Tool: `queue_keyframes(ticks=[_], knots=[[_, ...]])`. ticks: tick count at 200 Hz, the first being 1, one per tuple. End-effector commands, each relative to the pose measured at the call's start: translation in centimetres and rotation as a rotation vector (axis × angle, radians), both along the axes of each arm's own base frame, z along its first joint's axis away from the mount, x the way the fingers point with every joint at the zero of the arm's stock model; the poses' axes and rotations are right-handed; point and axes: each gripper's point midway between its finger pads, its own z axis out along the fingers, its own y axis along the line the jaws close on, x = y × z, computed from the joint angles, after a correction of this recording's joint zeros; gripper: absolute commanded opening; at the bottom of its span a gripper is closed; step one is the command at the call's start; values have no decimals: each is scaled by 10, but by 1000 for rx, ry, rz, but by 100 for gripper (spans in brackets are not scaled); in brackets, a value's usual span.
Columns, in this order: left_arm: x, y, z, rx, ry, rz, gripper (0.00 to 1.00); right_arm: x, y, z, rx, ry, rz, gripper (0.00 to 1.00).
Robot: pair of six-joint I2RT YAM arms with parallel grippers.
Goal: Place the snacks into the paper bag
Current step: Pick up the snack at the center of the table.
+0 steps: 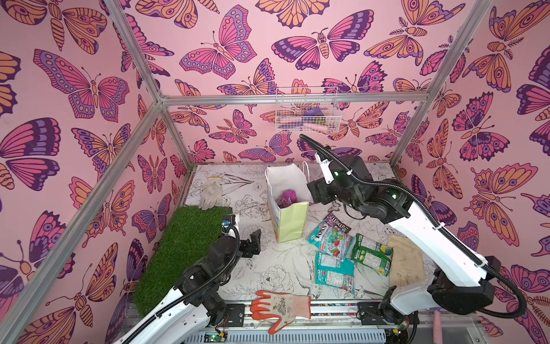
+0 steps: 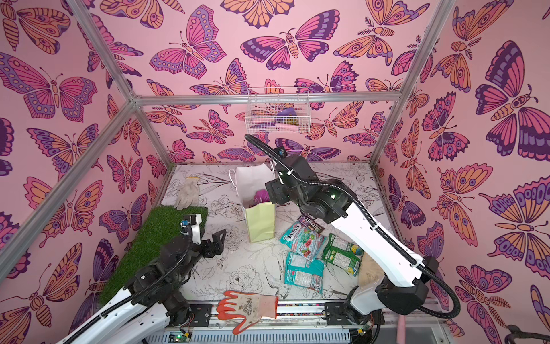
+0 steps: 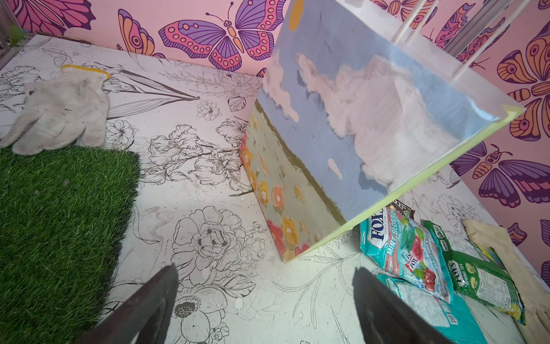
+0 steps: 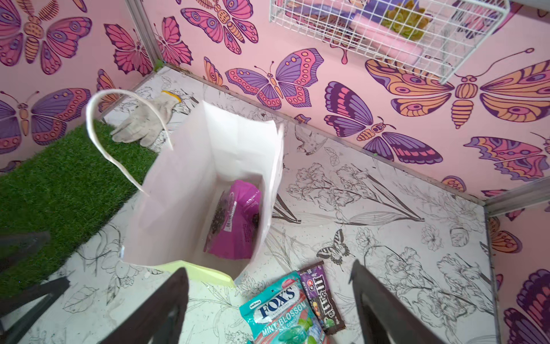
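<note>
The paper bag [image 1: 287, 205] stands upright mid-table, its mouth open and white inside. A magenta-purple snack packet [image 4: 238, 223] lies at its bottom. To the bag's right, flat on the table, lie two teal packets [image 1: 331, 241] [image 1: 334, 272], a green-and-yellow packet [image 1: 372, 253] and a small dark M&M's packet [image 1: 337, 223]. My right gripper [image 4: 268, 268] hangs open and empty just above the right rim of the bag's mouth. Left of the bag's base, my left gripper [image 3: 265, 269] is open well above the table, with nothing between its fingers.
An orange-and-white glove [image 1: 279, 306] lies at the front edge. A pale glove [image 1: 211, 193] rests at the back left beside a green turf mat [image 1: 181, 253]. A beige cloth glove [image 1: 406, 262] lies right of the packets. A wire basket [image 1: 306, 116] hangs on the back wall.
</note>
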Motion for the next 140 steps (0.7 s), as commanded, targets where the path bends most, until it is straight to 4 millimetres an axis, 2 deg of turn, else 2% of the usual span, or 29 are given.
queue_keyframes(ticks=[1, 49, 140], knots=[[1, -2, -2, -9, -6, -1, 93, 3, -19, 5, 27, -24, -64, 87], [1, -8, -2, -19, -20, -32, 93, 1, -44, -17, 30, 20, -117, 88], [2, -16, -2, -28, -46, -69, 94, -18, -83, -95, -14, 172, -193, 88]])
